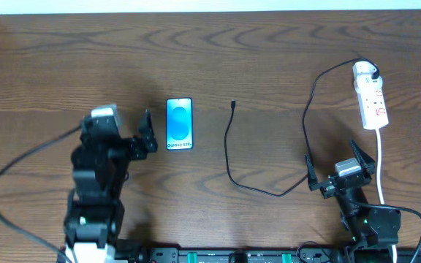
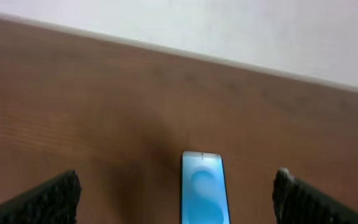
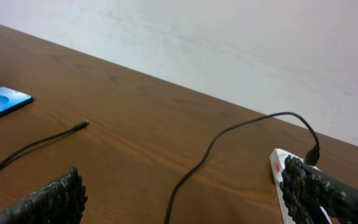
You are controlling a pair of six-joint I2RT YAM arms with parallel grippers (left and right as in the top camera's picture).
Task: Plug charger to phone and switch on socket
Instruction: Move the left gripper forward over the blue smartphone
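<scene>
Your phone (image 1: 179, 124) lies flat mid-bench, a bit left of centre, and you can read "Galaxy S25" at its end facing the near edge. The charger (image 1: 229, 157) tip sits loose to the phone's right, not touching it, and its plug's at the socket (image 1: 369, 95) by the far right corner. Left gripper (image 1: 149, 133) and right gripper (image 1: 336, 164) both have fingers spread wide, holding nothing.

A bright blue screen with darker blue circles is being displayed by the black-edged phone (image 1: 179, 124). The cable (image 1: 227, 146) is being seen black, the power strip (image 1: 371, 102) white with red marks, and the table (image 1: 269, 58) brown with wood grain.
</scene>
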